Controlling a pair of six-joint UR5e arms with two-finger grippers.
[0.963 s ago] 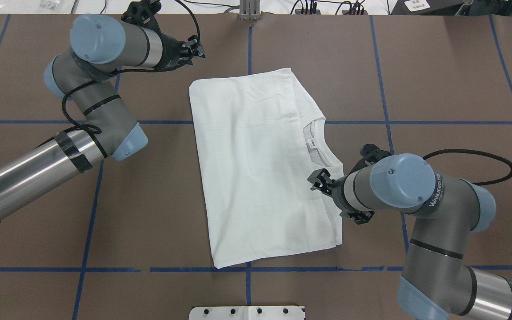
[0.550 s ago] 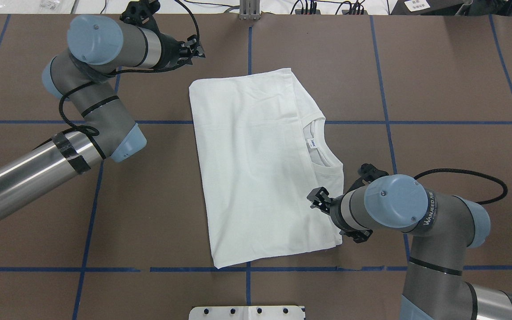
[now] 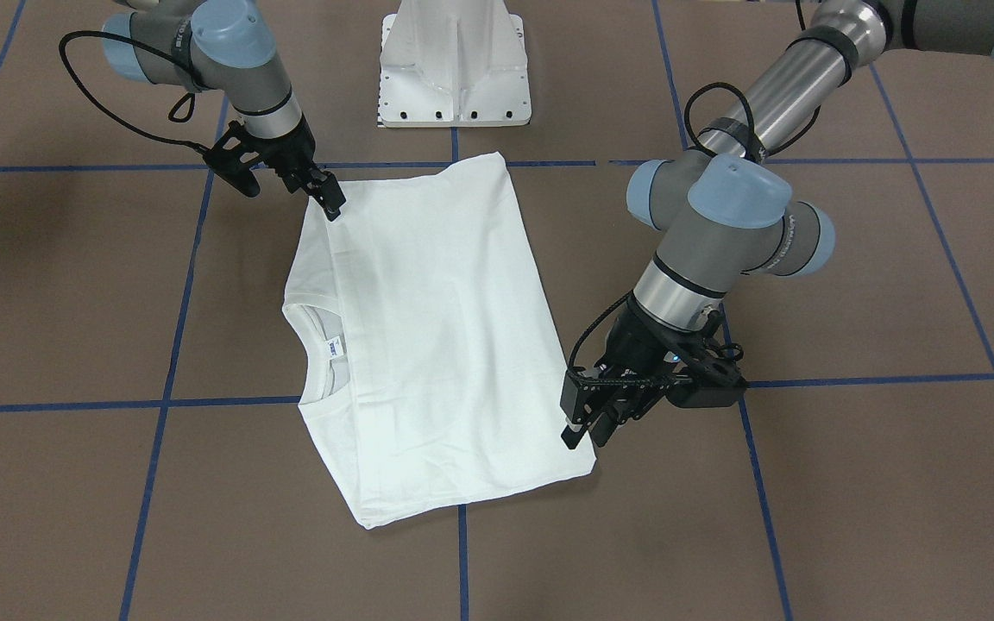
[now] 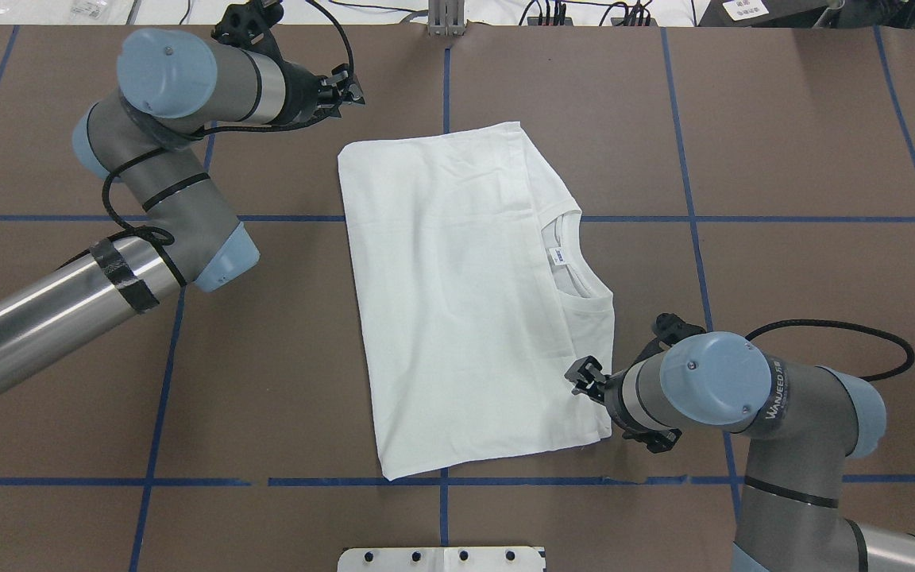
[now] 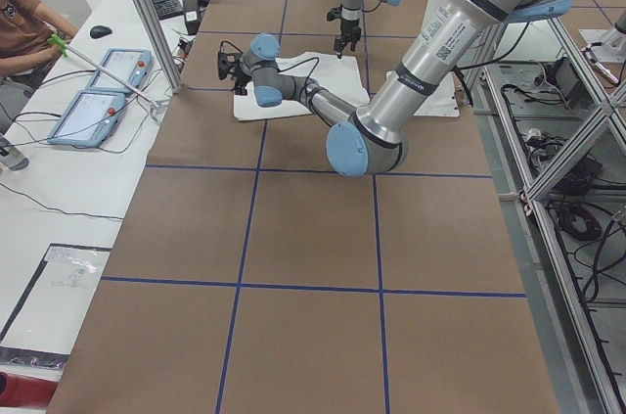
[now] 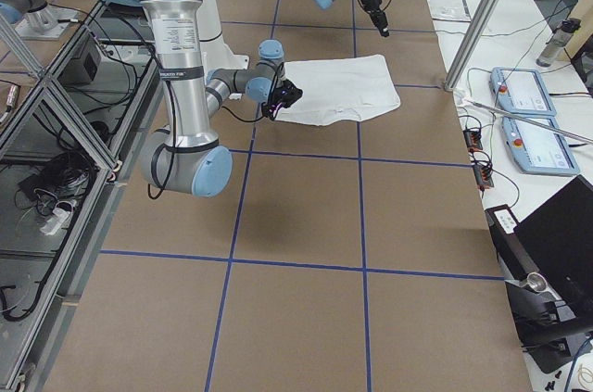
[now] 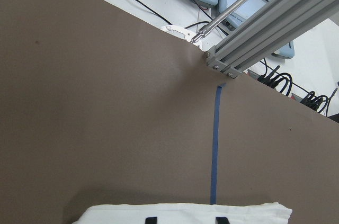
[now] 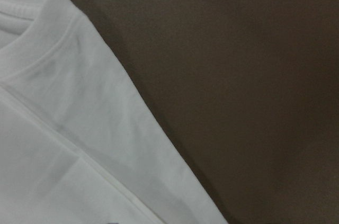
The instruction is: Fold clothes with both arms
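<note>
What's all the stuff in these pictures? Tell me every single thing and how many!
white long-sleeved T-shirt: one, white, folded flat mid-table, collar and small label showing.
brown table top: one, brown, under everything.
blue tape lines: several, blue, crossing the table in a grid.
white metal pedestal base: one, white, at the robot's edge of the table.
touch-screen control pads: two, grey with blue screens, off the table on the operators' side.
person in a brown shirt: one, partly in view, near those pads.
robot arms: two, silver and grey with light-blue caps; left arm, right arm.
grippers: two, black; left gripper open by the shirt's far left corner; right gripper at its right edge, open or shut unclear.
</note>
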